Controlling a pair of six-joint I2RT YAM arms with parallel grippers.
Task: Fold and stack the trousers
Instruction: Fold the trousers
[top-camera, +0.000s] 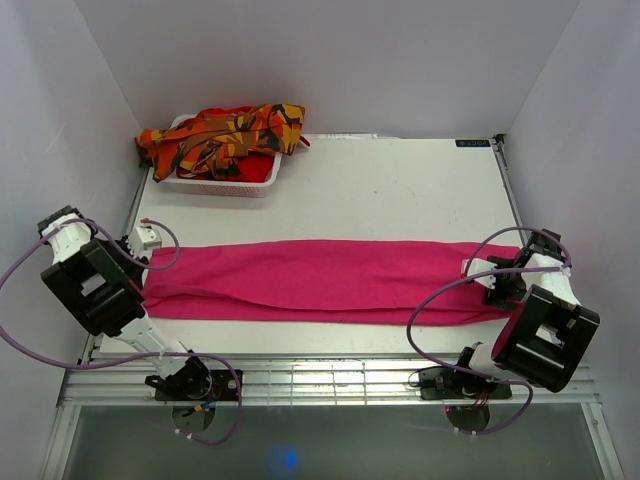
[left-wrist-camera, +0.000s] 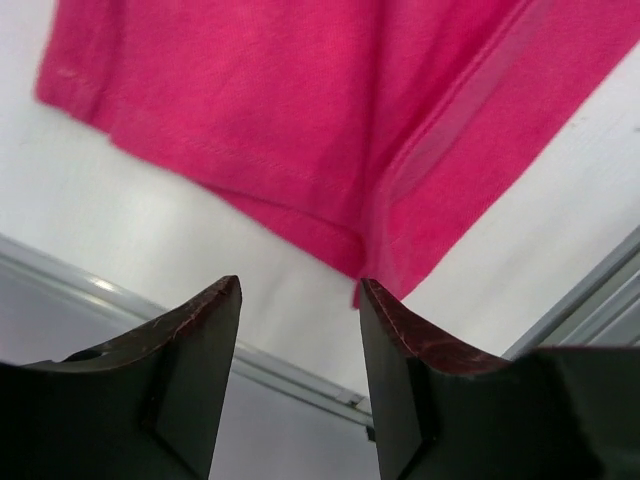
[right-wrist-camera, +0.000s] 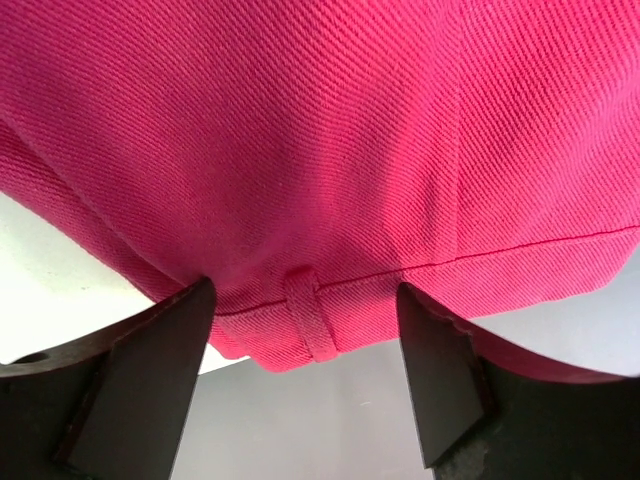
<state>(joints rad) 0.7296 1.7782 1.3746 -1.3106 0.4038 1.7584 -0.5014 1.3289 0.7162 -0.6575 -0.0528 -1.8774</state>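
Laid flat along table (top-camera: 400, 190): pink trousers (top-camera: 320, 278), straightened for end-to-end fold. Open just off hem (left-wrist-camera: 290, 215): left pincer (left-wrist-camera: 300, 285). Open over waistband (right-wrist-camera: 400, 290), possibly touching: right pincer (right-wrist-camera: 305, 290). Heaped in basket (top-camera: 215, 187), waiting: camouflage trousers (top-camera: 225, 130).

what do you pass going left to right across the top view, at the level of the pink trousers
left gripper → pink trousers, stretched out across the table → right gripper
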